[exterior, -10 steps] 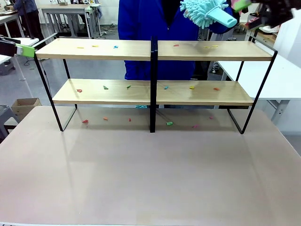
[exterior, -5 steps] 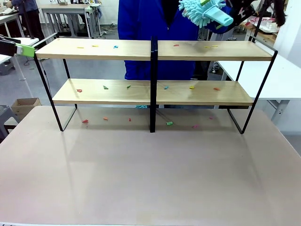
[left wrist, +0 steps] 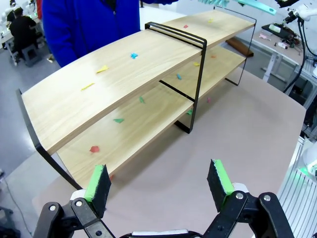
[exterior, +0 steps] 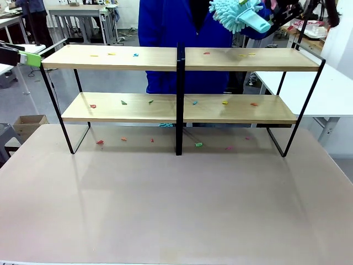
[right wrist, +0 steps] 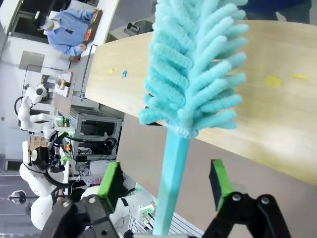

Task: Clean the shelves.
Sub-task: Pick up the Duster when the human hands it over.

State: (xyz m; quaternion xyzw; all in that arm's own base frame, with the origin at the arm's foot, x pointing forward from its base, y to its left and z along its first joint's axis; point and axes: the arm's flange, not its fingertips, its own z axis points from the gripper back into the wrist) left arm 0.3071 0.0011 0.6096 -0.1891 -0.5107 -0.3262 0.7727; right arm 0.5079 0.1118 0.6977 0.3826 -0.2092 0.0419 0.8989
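Observation:
The shelves (exterior: 110,58) stand across the far half of the table, two light-wood tiers in a black frame, with several small coloured scraps (exterior: 135,54) on both boards. A teal fluffy duster (exterior: 234,12) hangs above the top board's right half. My right gripper (exterior: 278,15) is at its handle. In the right wrist view the teal handle (right wrist: 171,188) runs between my right gripper's (right wrist: 163,181) green pads, which are closing on it. My left gripper (left wrist: 158,181) is open with nothing in it, off the left end of the shelves (left wrist: 99,99). It also shows at the left edge of the front view (exterior: 30,58).
A person in a blue top (exterior: 165,22) stands right behind the shelves. More scraps (exterior: 198,144) lie on the tabletop under the lower board. A white side table (exterior: 331,94) stands at the right. The near tabletop (exterior: 176,210) is bare.
The duster and my right gripper have shifted a little left above the top board's right half. The left arm has not moved.

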